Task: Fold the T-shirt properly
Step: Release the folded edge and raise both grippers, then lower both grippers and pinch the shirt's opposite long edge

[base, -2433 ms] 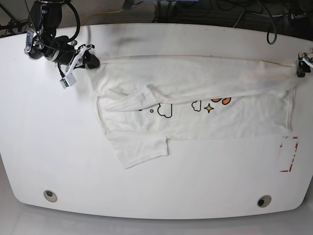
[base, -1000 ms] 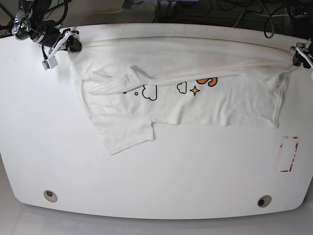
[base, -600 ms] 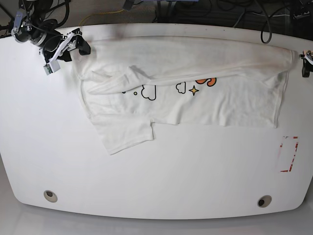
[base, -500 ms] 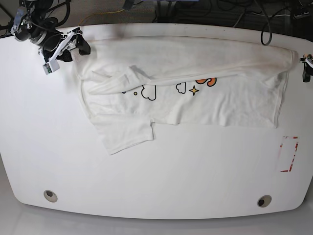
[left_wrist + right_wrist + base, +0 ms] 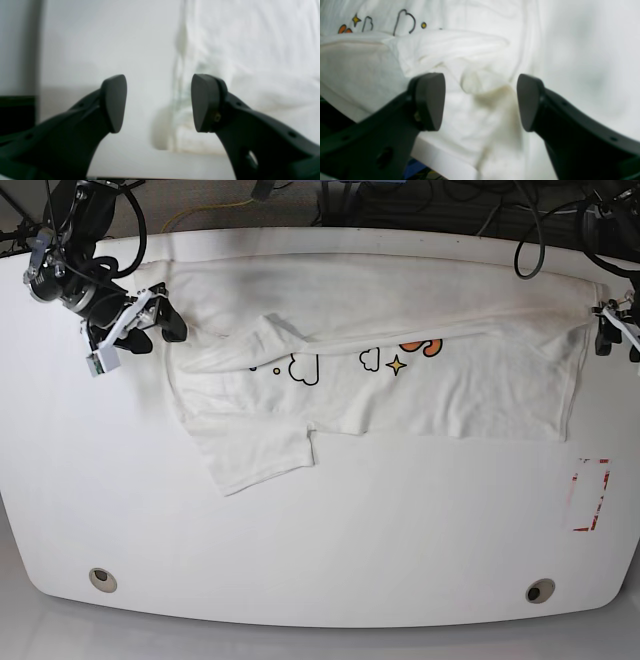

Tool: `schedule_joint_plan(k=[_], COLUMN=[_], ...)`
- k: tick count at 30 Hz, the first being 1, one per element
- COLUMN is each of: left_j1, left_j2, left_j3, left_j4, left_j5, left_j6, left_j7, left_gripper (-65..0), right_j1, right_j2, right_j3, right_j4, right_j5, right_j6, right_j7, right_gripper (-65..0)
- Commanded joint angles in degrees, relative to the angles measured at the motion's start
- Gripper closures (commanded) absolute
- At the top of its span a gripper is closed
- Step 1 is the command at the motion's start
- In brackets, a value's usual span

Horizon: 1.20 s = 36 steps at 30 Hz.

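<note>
The white T-shirt (image 5: 470,395) lies flat on the white table (image 5: 330,560), its far part folded over so only clouds, a star and orange letters of the print (image 5: 398,358) show. One sleeve (image 5: 255,455) sticks out toward the near left. My right gripper (image 5: 160,322) is open and empty at the shirt's left end. In the right wrist view it (image 5: 480,101) hovers over rumpled shirt cloth (image 5: 470,62). My left gripper (image 5: 610,330) is open and empty at the shirt's right end. In the left wrist view it (image 5: 158,102) stands beside the shirt's edge (image 5: 250,62).
A red-and-white marker (image 5: 588,495) lies on the table at the right, below the shirt. Two round holes (image 5: 101,579) (image 5: 540,591) sit near the front edge. Cables (image 5: 500,210) hang behind the table's far edge.
The right gripper has let go of the shirt's far corner, and both grippers have moved up a little. The shirt has slid up and left since the oldest frame and now lies still.
</note>
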Motion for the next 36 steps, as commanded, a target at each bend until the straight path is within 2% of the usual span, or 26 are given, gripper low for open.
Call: schedule_joint_plan(k=[1,8,13,16,20,24,27,33,36], left_j1=[-0.6,-0.7,-4.0,-4.4,-4.5,-4.6,-4.6,-4.6,-4.7], left_j2=[-1.2,-0.6,0.4,0.5,0.5,0.5,0.5,0.5,0.5], left_j3=[0.3,0.7,0.7,0.7,0.7,0.7,0.6,0.4,0.4], left_j4=[1.1,0.8,0.8,0.8,0.8,0.8,0.9,0.8,0.8], left_j5=[-1.0,-1.0,-1.0,-1.0,-1.0,-1.0,-1.0,-1.0,-1.0], left_j6=[0.1,0.1,0.1,0.1,0.1,0.1,0.1,0.1,0.1], left_j7=[-1.5,-1.8,-1.8,-1.8,-1.8,-1.8,-1.8,-1.8,-1.8], left_gripper=[-37.9,-37.9,-37.9,-37.9,-37.9,-37.9,-37.9,-37.9,-37.9], right_j1=[2.5,10.4,17.9,22.3,28.3,31.7,33.2,34.6,34.6], right_j2=[0.9,0.6,1.1,2.6,2.5,2.5,2.5,2.4,0.7], right_j3=[-0.7,-1.4,-1.4,-1.5,-2.3,-5.0,-8.2,-12.7,-13.3], right_j4=[-0.7,-9.1,-18.2,-23.6,-28.2,-30.8,-32.5,-39.9,-41.3], right_j5=[1.2,1.1,0.9,-2.2,-10.3,-16.8,-19.2,-19.8,-20.0], right_j6=[0.4,0.4,0.4,0.4,0.4,0.4,0.4,0.4,0.4], right_j7=[-0.7,-1.0,-1.0,-0.9,-0.5,3.2,5.4,10.9,12.3], right_gripper=[-43.0,-43.0,-43.0,-43.0,-43.0,-43.0,-43.0,-43.0,-43.0])
